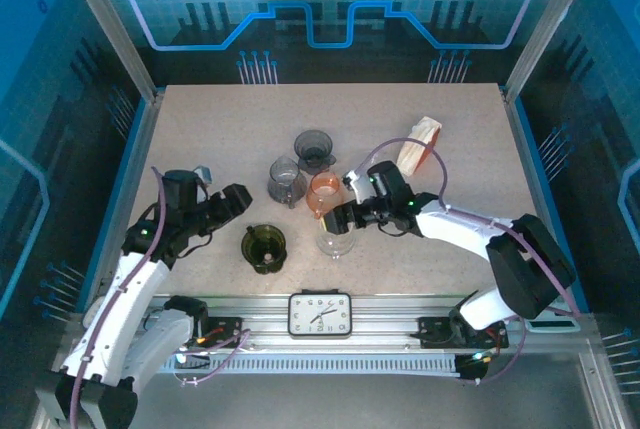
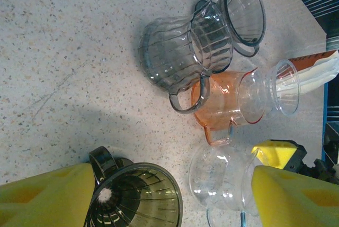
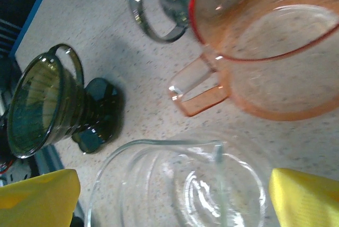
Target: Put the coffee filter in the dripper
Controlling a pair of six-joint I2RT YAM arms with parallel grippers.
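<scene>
Tabletop [image 1: 200,129]: pale speckled stone-look surface with faint scratches, edged in blue along its left and right sides.
Room: a blue-lit enclosure with metal frame posts at the far corners, and a back panel [image 1: 330,9] with a grid pattern and a gear graphic.
Near edge: a metal rail [image 1: 400,311] carries both arm bases, with a clock [image 1: 320,313] at its middle.
Filters [image 1: 420,143]: a pale stack in an orange-trimmed pack, lying flat toward the far right of the tabletop. It is apart from every dripper and from both end effectors.
Grey dripper [image 1: 313,149]: the farthest item of the central cluster.
Grey jug [image 1: 285,180]: ribbed with a handle, just beside the grey dripper on its near-left side.
Orange jug [image 1: 324,192]: just right of the grey jug, apparently touching it.
Clear jug [image 1: 336,241]: near side of the orange one, close to it.
Green dripper [image 1: 263,248]: dark and ribbed, standing upright toward the near edge, left of the clear jug and apart from it.
Left end effector [image 1: 236,203]: yellow fingers spread wide and holding nothing, hanging beyond and to the left of the green dripper.
Right end effector [image 1: 335,217]: fingers wide apart and gripping nothing. In the wrist view the clear jug sits between them, but contact cannot be told.
</scene>
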